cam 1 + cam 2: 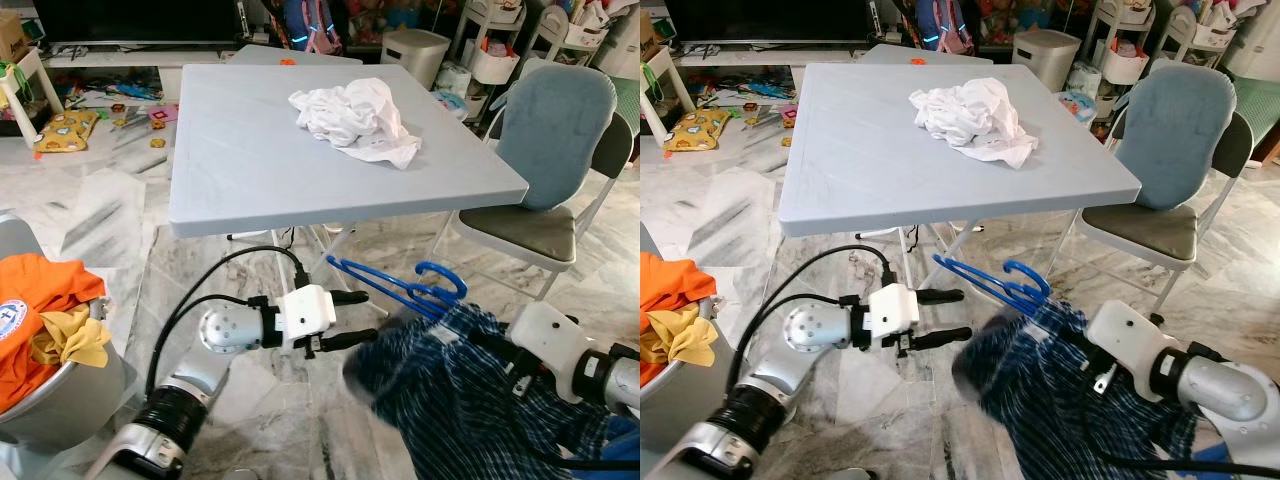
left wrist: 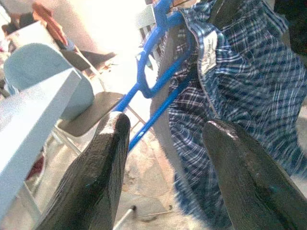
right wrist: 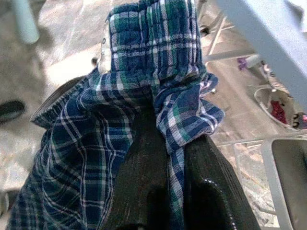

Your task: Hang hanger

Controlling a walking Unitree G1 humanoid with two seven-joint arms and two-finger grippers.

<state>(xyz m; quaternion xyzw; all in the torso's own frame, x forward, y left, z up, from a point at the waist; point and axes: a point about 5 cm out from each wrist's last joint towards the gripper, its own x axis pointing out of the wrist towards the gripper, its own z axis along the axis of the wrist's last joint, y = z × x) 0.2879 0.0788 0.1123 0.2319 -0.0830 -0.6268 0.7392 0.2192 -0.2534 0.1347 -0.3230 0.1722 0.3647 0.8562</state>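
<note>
Right pincer (image 3: 165, 158) is pinching a fold of the blue plaid shirt (image 1: 470, 400), fabric squeezed between both fingers. Shirt hangs low in front of me, below the table (image 1: 250, 160) edge. Blue hanger (image 1: 395, 288) sits partly inside the shirt's collar, hook sticking up, near the table's front edge. My left pincer (image 1: 352, 318) is spread wide, fingers pointing at the hanger and shirt, just beside them, not touching. White cloth (image 1: 355, 120) lies crumpled on the tabletop. Chair (image 1: 545, 150) stands at the table's right.
</note>
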